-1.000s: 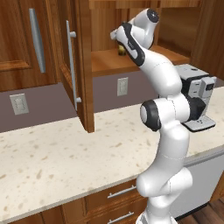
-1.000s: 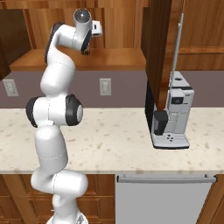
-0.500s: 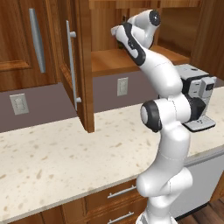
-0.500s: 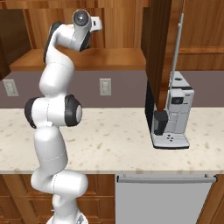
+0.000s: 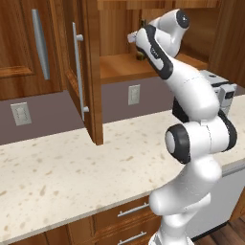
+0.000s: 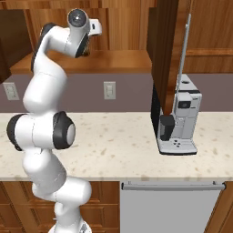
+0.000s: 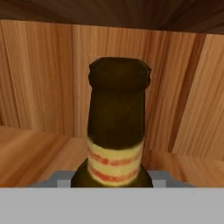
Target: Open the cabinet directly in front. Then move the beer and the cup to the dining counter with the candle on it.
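- Left base view: the cabinet (image 5: 83, 72) door hangs open at upper centre; the arm reaches over its shelf, where the beer (image 5: 140, 51) shows just behind the wrist.
- Right base view: the hand sits upper left over the shelf; a coffee machine (image 6: 178, 119) stands on the counter (image 6: 118, 145) at right.
- Hand view: the beer (image 7: 117, 127) fills the centre, upright and very close; the gripper's jaws hold it.

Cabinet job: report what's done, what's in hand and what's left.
Done: the cabinet door stands swung open. In hand: the arm reaches into the cabinet, and the hand view shows the beer upright in the gripper, lifted off the wooden shelf. Left: carrying the beer to the dining counter, then the cup.
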